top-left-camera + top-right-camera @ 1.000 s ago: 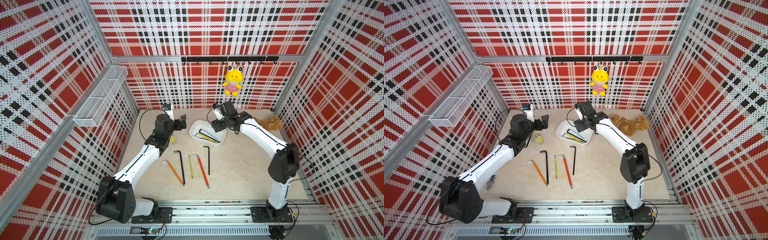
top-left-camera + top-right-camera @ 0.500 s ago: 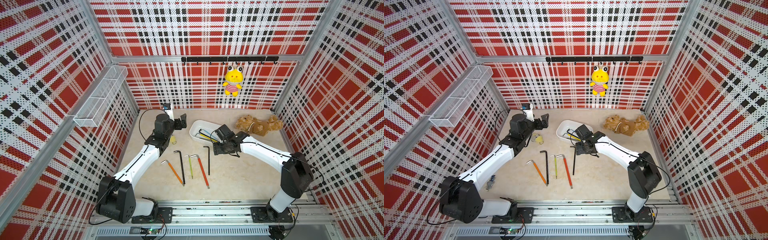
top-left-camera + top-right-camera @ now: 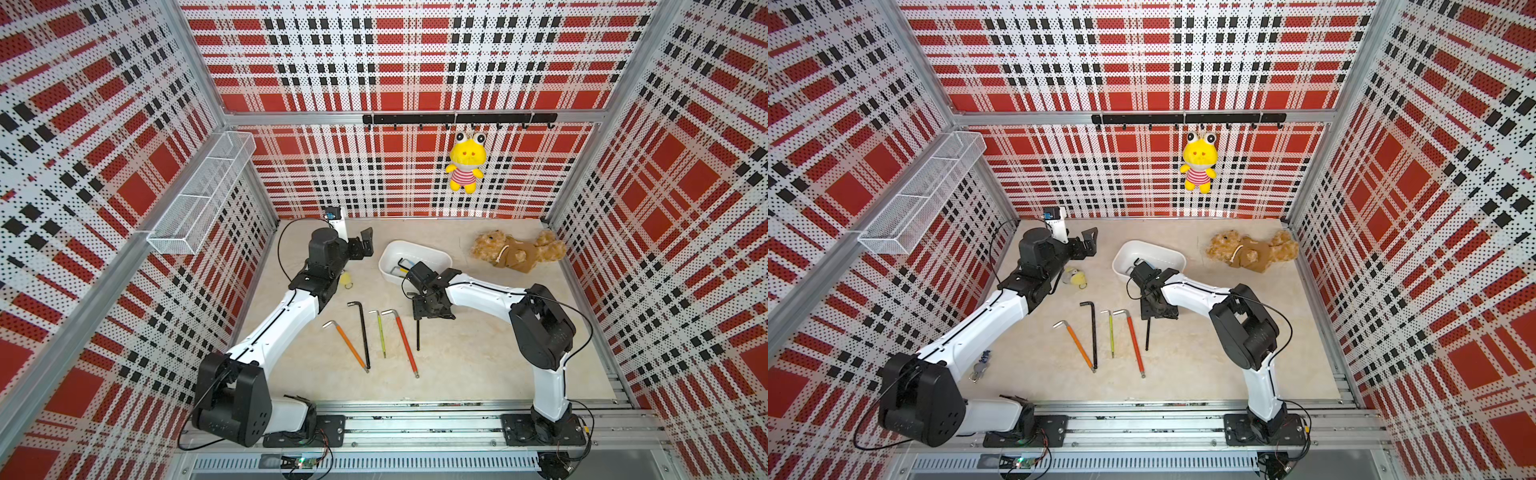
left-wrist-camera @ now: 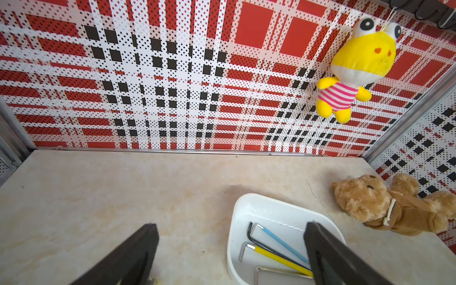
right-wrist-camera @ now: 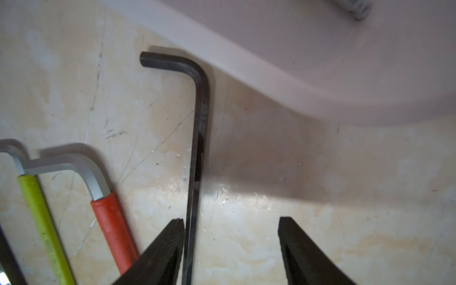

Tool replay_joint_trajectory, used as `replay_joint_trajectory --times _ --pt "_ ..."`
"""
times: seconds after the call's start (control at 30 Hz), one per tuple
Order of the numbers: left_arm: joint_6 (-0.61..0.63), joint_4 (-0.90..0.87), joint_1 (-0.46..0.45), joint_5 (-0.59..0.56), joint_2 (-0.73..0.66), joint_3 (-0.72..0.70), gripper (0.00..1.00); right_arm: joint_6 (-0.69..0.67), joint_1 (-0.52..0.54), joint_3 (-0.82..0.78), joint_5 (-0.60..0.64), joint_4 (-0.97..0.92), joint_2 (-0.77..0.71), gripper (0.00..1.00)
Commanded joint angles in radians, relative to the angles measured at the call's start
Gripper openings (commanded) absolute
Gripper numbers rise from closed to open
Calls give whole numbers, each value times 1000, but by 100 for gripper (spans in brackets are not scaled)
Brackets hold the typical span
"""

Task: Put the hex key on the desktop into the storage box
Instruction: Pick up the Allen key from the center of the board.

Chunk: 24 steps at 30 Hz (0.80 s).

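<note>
On the desktop (image 3: 478, 357): five hex keys are seen lying side by side between the two arms, in both top views.
Key row: an orange key (image 3: 347, 343), a long black key (image 3: 363, 332), a green key (image 3: 381, 334), a red key (image 3: 405, 340) and a thin black key (image 3: 417, 338) are laid roughly parallel, with the bends turned toward the back wall.
Thin black key: it is laid flat, nearest the box (image 3: 399, 249), with its bend just beside the box wall. Its upper shaft is hidden under the right claw in the top views.
Right claw (image 5: 232, 222): it is lowered over the thin black key with the jaws apart. The shaft is seen between the fingers, close against one finger (image 5: 167, 246). Contact may be made there, but this cannot be told for sure. Nothing is gripped.
Left claw (image 4: 230, 225): it is held wide open above the desktop near the back wall, well apart from the key row. Nothing is held between its fingers.
Box: it is set on the desktop beyond the key row. A blue key (image 4: 281, 243), a yellow key (image 4: 278, 259), a dark key (image 4: 254, 240) and a bare steel key (image 4: 271, 270) are contained in it.
Surroundings: a bear (image 3: 515, 253) is laid near the box, toward the right wall. A yellow toy (image 3: 465, 162) is hung from the rail on the back wall. A mesh basket (image 3: 203, 195) is mounted on the left wall.
</note>
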Motion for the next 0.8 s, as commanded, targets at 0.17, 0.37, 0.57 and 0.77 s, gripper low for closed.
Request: replay_joint_trajectory --times 0.17,0.37,0.57,0.77 --pt "-5 19 10 13 -6 3 99 11 18 52 3 2 49 60" --pt "-5 21 10 13 -9 2 99 4 23 74 -1 -19 96 54" --pt "-5 21 10 8 -13 -2 99 4 32 89 0 -23 115 52" --pt "-5 21 11 5 -14 -5 99 2 40 90 0 -37 129 48"
